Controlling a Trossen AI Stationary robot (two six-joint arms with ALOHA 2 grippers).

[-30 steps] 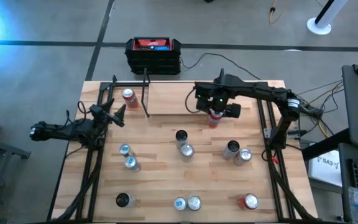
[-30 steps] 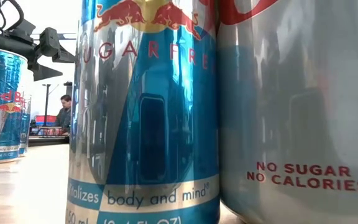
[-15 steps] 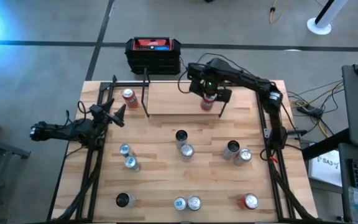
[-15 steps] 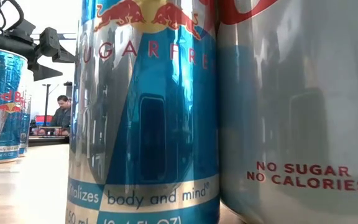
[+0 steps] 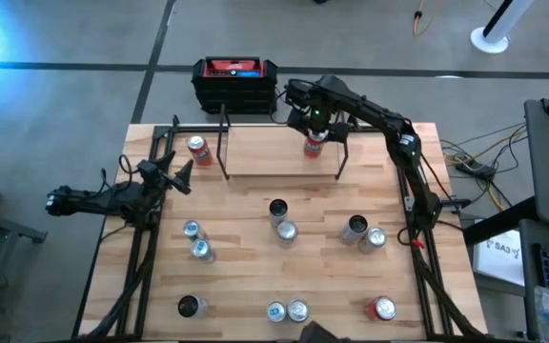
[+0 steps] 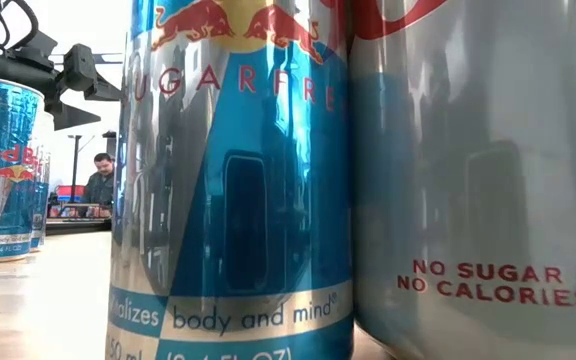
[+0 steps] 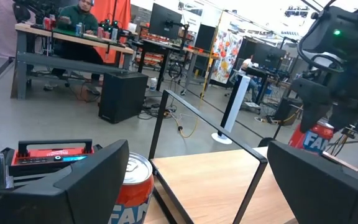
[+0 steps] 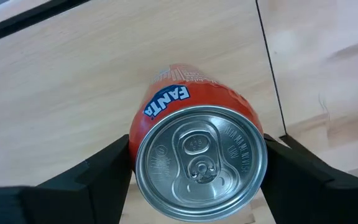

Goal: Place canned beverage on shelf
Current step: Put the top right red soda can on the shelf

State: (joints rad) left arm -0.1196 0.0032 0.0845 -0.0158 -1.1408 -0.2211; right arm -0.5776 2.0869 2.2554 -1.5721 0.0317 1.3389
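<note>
- Cans, twelve: two orange [image 5: 314, 145] [image 5: 196, 147] at the shelf [image 5: 265, 152], ten on the table [image 5: 255, 276]
- Shelf, one
- Arms, two
- Black box with red top [image 5: 235, 82], one

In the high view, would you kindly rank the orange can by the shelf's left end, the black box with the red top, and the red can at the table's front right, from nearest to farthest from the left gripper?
Measured from the left gripper:
1. Orange can, by the shelf's left end, just beyond the gripper.
2. Black box with the red top, on the floor behind the table.
3. Red can, at the table's front right corner.
</note>
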